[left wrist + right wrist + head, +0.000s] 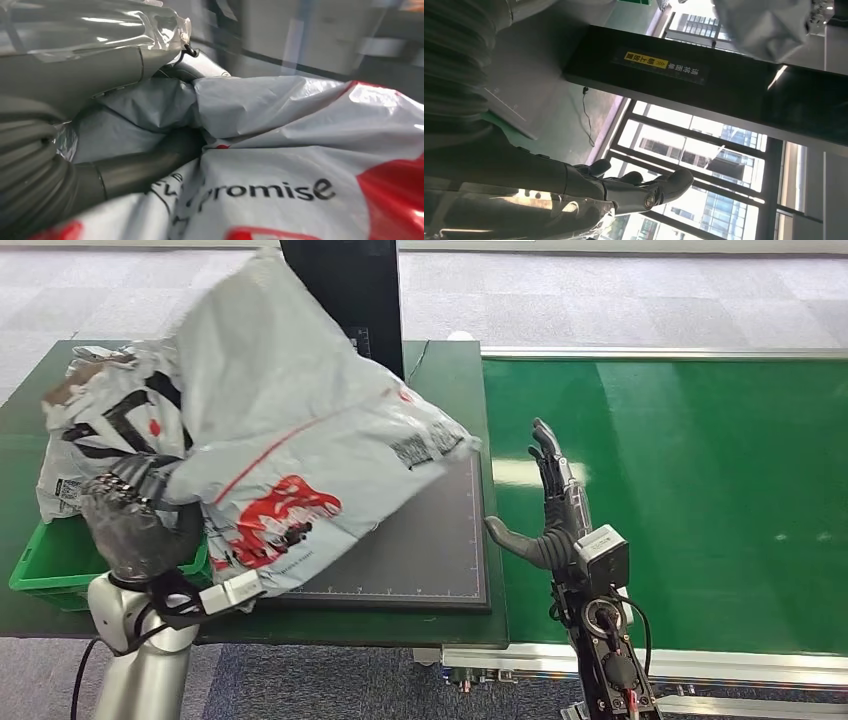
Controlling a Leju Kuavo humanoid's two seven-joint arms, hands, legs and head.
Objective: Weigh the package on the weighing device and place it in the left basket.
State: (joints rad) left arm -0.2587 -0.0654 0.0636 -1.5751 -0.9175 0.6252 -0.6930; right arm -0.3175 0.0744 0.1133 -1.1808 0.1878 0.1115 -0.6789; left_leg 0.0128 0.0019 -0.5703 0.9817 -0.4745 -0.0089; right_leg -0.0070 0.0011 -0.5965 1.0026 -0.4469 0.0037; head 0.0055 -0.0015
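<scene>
A large grey plastic package (300, 420) with red and black print is lifted and tilted over the left half of the dark weighing pad (420, 550). My left hand (135, 525) grips its lower left edge; in the left wrist view the thumb and fingers (145, 170) pinch the crumpled grey film of the package (280, 145). The green basket (45, 570) sits at the table's left edge and holds another printed package (100, 430). My right hand (555, 510) stands open and upright just right of the pad, holding nothing; its fingers (649, 192) are close together, the thumb out to the side.
A green conveyor belt (700, 490) runs along the right side. A black upright post (345, 295) stands behind the weighing pad. The dark green table (445, 375) carries the pad and basket. Grey tiled floor lies beyond.
</scene>
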